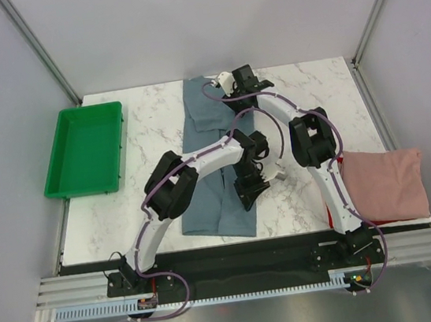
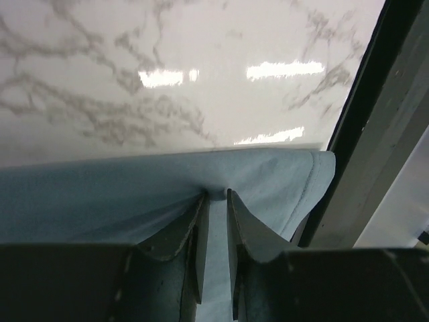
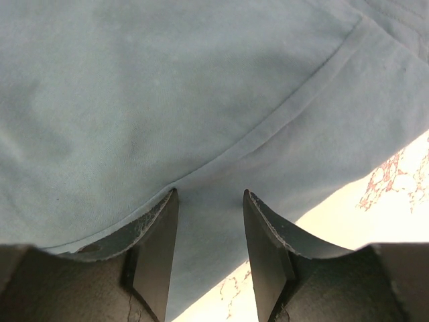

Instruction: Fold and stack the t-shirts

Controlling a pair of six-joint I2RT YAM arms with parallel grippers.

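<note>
The large slate blue-grey cloth t-shirt (image 1: 214, 209) lies as a long, narrow strip from the marble table's (image 1: 310, 93) far edge to its near edge, so I judge it only part-folded. The left gripper (image 2: 216, 194) is clenched on its near end. The right gripper (image 3: 210, 194) straddles the far end, grasp unclear. The dusty pink t-shirt (image 1: 385, 182) lies folded at the near right corner.

Bare worktop (image 1: 152, 130) lies open between the green tray (image 1: 89, 108) at the left edge and the blue-grey t-shirt (image 1: 198, 116), and again from there to the pink t-shirt (image 1: 385, 182) at right. The left arm (image 1: 172, 190) and right arm (image 1: 312, 140) crowd the middle.
</note>
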